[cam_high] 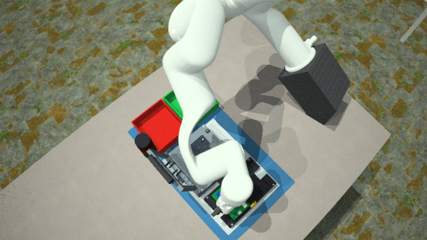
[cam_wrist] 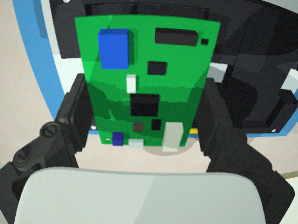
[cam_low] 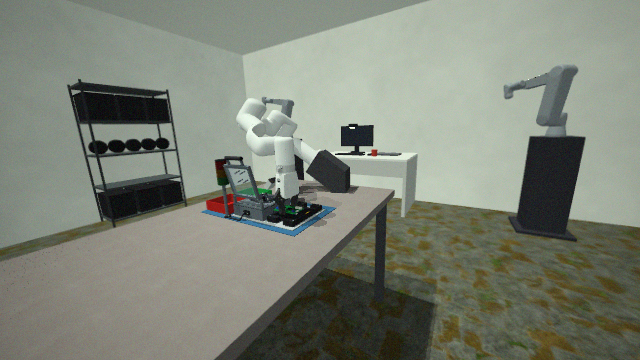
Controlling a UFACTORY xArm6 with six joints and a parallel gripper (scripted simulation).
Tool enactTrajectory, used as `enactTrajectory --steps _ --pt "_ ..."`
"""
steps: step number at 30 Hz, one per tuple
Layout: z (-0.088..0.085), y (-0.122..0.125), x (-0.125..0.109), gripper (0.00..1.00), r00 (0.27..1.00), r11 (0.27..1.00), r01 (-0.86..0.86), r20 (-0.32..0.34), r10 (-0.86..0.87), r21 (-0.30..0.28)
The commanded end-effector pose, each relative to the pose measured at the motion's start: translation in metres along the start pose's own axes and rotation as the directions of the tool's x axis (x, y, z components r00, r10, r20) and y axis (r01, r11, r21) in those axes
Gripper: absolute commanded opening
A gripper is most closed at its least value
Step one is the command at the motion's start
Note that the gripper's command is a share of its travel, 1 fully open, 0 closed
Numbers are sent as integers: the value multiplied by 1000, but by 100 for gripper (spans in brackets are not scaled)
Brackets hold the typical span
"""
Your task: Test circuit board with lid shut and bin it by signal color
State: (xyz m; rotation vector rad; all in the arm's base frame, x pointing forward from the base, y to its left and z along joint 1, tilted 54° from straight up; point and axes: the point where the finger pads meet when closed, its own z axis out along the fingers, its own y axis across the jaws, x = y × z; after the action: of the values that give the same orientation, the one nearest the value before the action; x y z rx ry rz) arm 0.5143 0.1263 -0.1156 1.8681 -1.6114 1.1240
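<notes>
My claw [cam_wrist: 143,125] stands wide, its two dark fingers flanking the long sides of the circuit board [cam_wrist: 147,72]; in the wrist view they seem to press its edges, so I am gripping the board across its width. The board is face up, green, with a blue block toward its far left and a white connector at its near end, close to my wrist. It covers part of the black tray [cam_wrist: 253,43], whose dark pocket shows beyond and to the right of it; whether the board rests in the pocket or sits just above it I cannot tell.

From above, my wrist hides most of the board [cam_high: 237,212], and only green slivers show at the near end of the tray [cam_high: 267,181]. The tray lies on a blue mat [cam_high: 283,180] on the tabletop [cam_high: 83,200]. Just left of the tray is the tester [cam_high: 213,133], its lid [cam_low: 241,179] tilted up and open. A dark signal tower [cam_high: 143,141] stands at the tester's left corner. Beyond them sit the red bin [cam_high: 157,123] and, touching it on the right, the green bin [cam_high: 171,100], partly hidden by my arm.
</notes>
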Motion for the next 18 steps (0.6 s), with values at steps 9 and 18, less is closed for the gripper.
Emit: enactTrajectory --steps 9,18 --pt "-34 -1 0 79 1000 1000 -1 2 1 4" --pt "-63 -1 0 79 1000 1000 -1 2 1 4"
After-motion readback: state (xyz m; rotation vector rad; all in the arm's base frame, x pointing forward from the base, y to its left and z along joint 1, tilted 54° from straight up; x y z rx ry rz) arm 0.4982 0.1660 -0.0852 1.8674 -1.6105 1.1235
